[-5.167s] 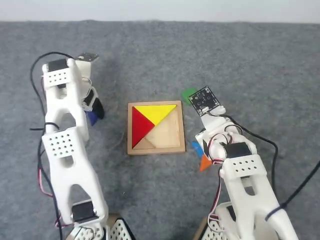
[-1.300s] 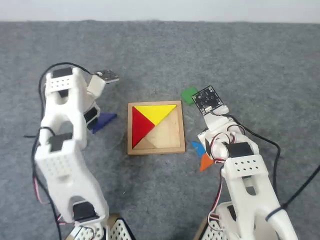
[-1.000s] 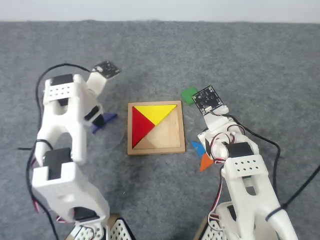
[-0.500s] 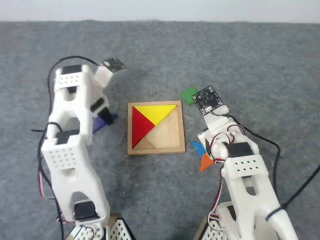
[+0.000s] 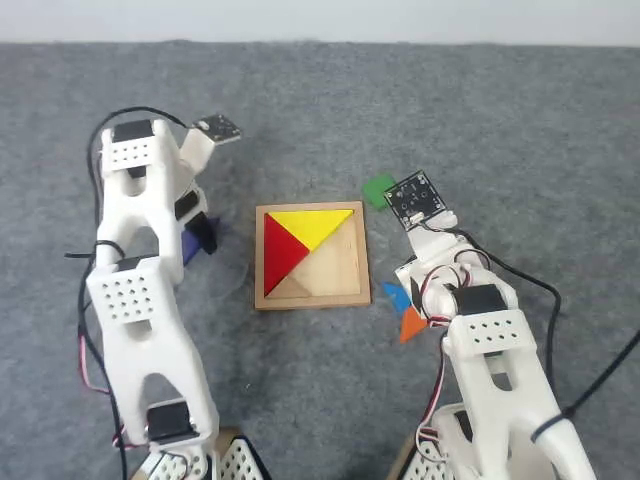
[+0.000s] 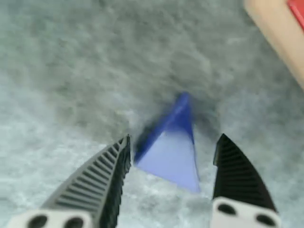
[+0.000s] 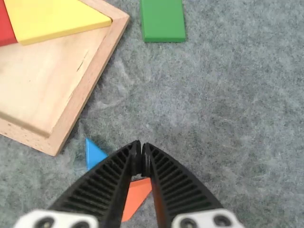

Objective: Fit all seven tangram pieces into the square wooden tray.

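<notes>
Key relation: the dark blue wooden triangle is straddled by the left gripper. Its apex is pointed away from the wrist, roughly along the line of approach.
Left gripper: its jaws are spread wide, one on each side of the triangle. A gap is seen on both sides and nothing is held.
Triangle's place: on the grey felt mat, just off the left edge of the square wooden tray.
Nearer arm: the left, judged by far.
Right gripper: pressed closed and empty, above the small light blue triangle and the orange piece, off the tray's right edge.
Tray: a large red triangle and a large yellow triangle are seated. The lower right half is bare.
Surface and room: soft felt, so closing low is judged necessary. Bare mat is left between triangle and tray.
</notes>
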`<state>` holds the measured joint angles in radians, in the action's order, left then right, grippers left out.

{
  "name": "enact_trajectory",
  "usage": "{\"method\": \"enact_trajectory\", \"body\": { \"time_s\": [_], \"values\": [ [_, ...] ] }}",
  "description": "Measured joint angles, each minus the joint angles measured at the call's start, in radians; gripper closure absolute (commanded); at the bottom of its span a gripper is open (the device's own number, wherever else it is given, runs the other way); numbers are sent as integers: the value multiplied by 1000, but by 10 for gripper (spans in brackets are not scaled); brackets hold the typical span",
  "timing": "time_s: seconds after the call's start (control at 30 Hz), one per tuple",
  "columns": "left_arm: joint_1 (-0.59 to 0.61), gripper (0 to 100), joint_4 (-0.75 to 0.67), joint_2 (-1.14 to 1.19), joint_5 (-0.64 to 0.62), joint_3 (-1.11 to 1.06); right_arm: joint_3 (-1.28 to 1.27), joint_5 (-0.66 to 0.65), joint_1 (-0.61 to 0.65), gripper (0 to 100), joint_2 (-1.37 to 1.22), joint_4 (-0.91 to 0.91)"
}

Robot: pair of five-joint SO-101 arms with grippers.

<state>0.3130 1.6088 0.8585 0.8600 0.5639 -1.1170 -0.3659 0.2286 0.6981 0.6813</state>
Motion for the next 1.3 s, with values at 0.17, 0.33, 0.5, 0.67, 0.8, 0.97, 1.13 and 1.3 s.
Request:
{"method": "enact_trajectory", "body": {
  "time_s": [0.17, 0.33, 0.5, 0.67, 0.8, 0.97, 1.13, 1.3],
  "values": [
    [0, 730, 14, 0, 0, 2, 0, 0, 0, 982, 0, 0],
    [8, 728, 14, 0, 0, 2, 0, 0, 0, 982, 0, 0],
    [48, 728, 14, 0, 0, -8, 0, 0, 0, 982, 0, 0],
    [51, 728, 14, 8, 3, -26, 0, 0, 0, 982, 0, 0],
    [51, 728, 20, 17, -51, -3, 0, 0, 0, 982, 0, 0],
    [37, 728, 21, 23, -74, 3, 0, 0, 0, 982, 0, 0],
    [37, 732, 38, 49, -75, 31, 0, 0, 0, 982, 0, 0],
    [40, 775, 81, 89, -77, 100, 0, 0, 0, 982, 0, 0]
  ]
}}
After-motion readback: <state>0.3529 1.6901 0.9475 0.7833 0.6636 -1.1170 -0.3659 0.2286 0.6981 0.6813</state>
